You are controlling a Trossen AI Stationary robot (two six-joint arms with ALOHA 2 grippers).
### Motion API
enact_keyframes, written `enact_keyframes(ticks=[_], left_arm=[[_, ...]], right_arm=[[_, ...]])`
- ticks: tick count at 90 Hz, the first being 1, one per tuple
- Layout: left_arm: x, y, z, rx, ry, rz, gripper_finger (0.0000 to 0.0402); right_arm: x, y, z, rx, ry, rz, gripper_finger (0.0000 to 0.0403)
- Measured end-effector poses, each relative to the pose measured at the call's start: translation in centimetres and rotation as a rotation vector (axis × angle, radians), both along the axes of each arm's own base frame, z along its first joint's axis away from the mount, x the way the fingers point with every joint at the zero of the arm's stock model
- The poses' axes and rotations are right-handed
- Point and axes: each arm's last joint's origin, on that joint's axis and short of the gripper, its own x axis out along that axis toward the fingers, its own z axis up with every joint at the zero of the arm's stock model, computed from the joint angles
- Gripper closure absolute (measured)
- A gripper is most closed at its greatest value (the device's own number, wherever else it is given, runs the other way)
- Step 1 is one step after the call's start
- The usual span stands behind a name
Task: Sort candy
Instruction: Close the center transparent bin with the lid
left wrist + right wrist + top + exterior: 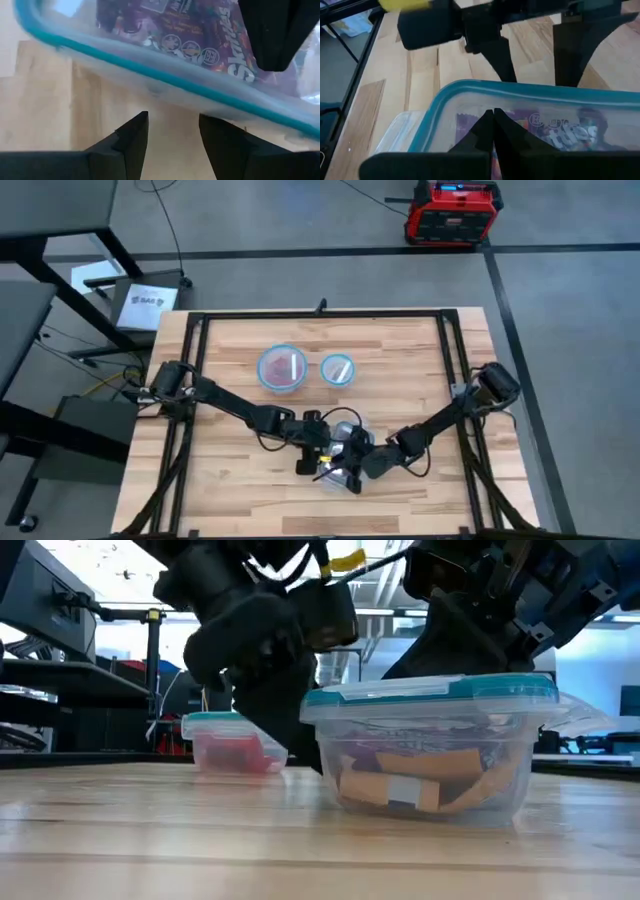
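both grippers over the candy tub

rectangular container (430,745) sits nearest on the counter (150,840), candy (400,785) inside. left gripper (172,137) hangs released beside its rim; right gripper (493,131) is clenched, empty, above the candy. closing the lid seems underway; next it should press down on the lid, still shut.

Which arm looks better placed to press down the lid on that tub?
Probably the right hand: fingers shut, it hangs directly over the tub and its sweets. The left hand, open, sits outside the rim above the table.
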Motion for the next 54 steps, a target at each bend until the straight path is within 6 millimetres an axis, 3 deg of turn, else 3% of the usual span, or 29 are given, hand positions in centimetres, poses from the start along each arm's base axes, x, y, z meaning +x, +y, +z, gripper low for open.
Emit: enact_keyframes(ticks=[10, 22, 31, 39, 45, 54], left_arm=[[0.1, 0.0, 0.2, 0.007, 0.022, -0.012, 0.0238], [-0.8, 0.2, 1.1, 0.024, 0.127, -0.002, 0.0238], [-1.6, 0.2, 2.5, 0.031, 0.162, -0.002, 0.0238], [-1.8, 0.2, 5.0, 0.013, 0.080, -0.002, 0.0238], [-1.8, 0.1, 7.1, -0.003, -0.029, -0.016, 0.0238], [-1.1, -0.1, 8.4, -0.003, -0.169, -0.051, 0.0238]], right_arm=[[0.0, 0.0, 0.1, -0.020, -0.004, 0.012, 0.0403], [-0.3, 0.4, 1.7, -0.107, -0.047, 0.074, 0.0403], [-0.6, 0.6, 4.1, -0.165, -0.077, 0.115, 0.0403], [-1.3, 1.0, 8.0, -0.133, -0.145, 0.125, 0.0403], [-2.8, 1.4, 11.0, -0.071, -0.173, 0.113, 0.0403], [-6.1, 2.1, 12.5, 0.014, -0.091, 0.093, 0.0403]])
